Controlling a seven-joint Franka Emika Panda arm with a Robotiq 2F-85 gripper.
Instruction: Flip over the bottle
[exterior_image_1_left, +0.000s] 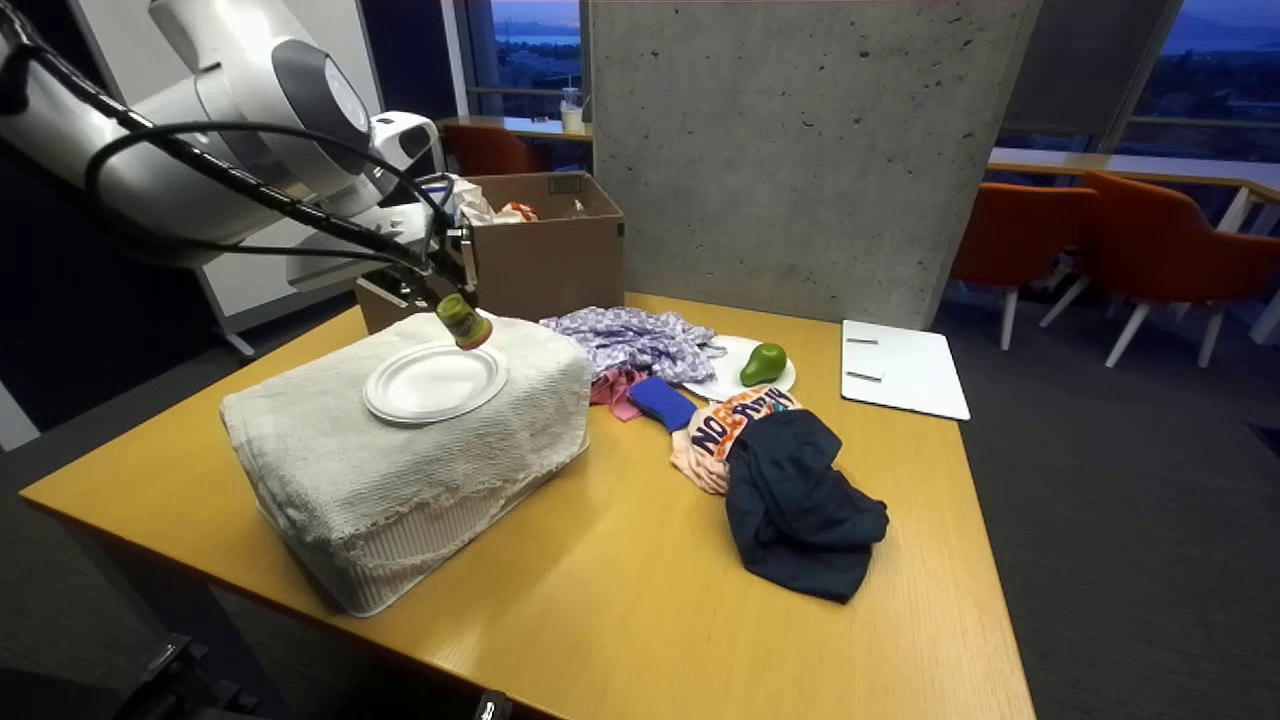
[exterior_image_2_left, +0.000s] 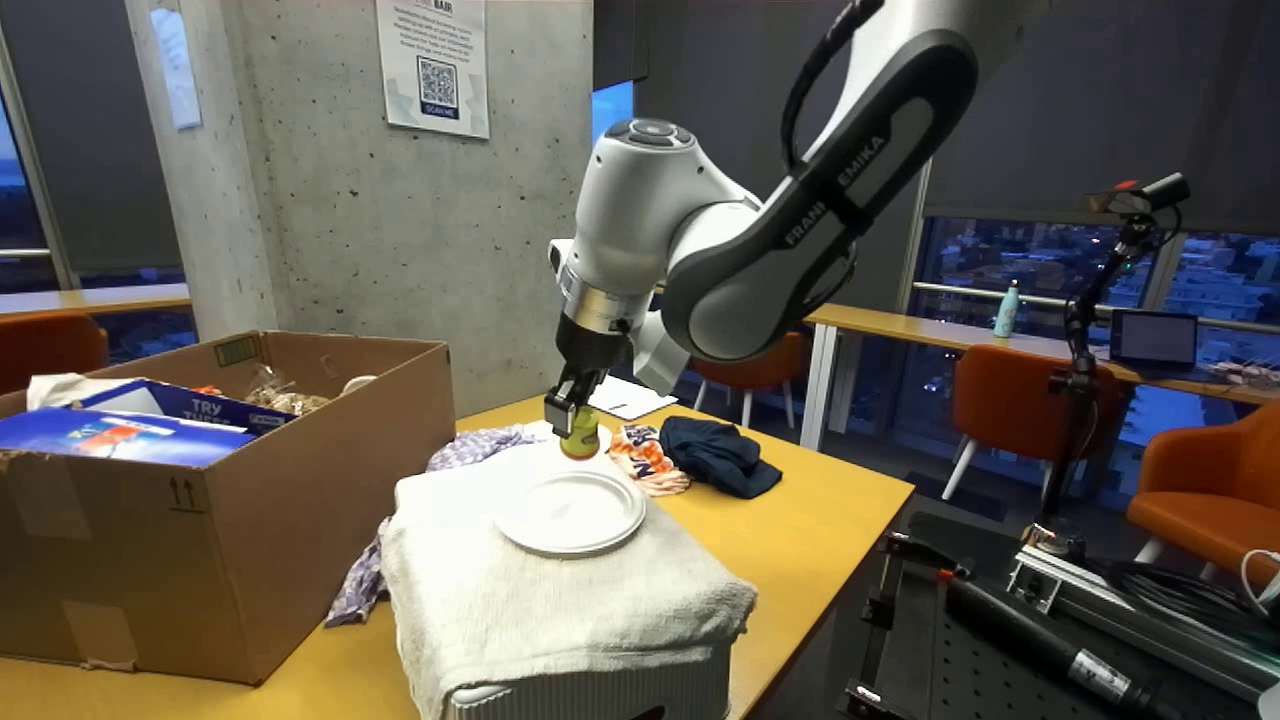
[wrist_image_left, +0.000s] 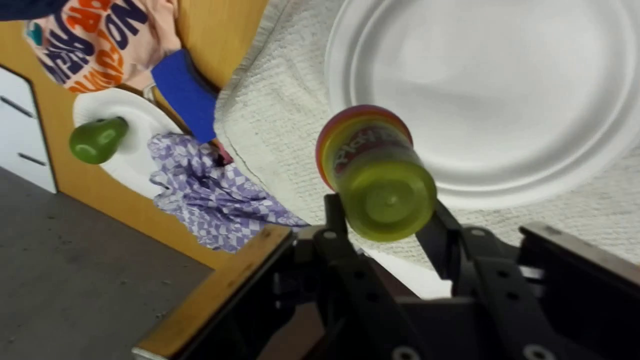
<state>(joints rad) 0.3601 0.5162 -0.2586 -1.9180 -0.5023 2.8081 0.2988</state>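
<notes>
Gripper (wrist_image_left: 387, 212) is pinching the bottle (wrist_image_left: 376, 172) by its yellow-green end; we are judging it light, stiff, slick, best gripped mid-body

Bottle (wrist_image_left: 378, 172) says "Play-D…", arm (exterior_image_2_left: 830, 190) "EMIKA". Blue carton (exterior_image_2_left: 200, 403): "TRY"; peach cloth (wrist_image_left: 110, 45): "NO". Poster (exterior_image_2_left: 434, 65): "BAIR", "SCAN ME", QR code (exterior_image_2_left: 438, 87).

Bright light falls on the white plate (exterior_image_2_left: 572, 512); in an exterior view, the cloth (exterior_image_2_left: 560, 610) under it washes out almost to white on its left. In an exterior view, a window (exterior_image_1_left: 535, 60) far beyond the plate is dim and bluish, and the floor (exterior_image_1_left: 1120, 490) well to the plate's right is dark. In the wrist view, faint grey shading crosses the plate; below it, the jaws are blurred.
</notes>
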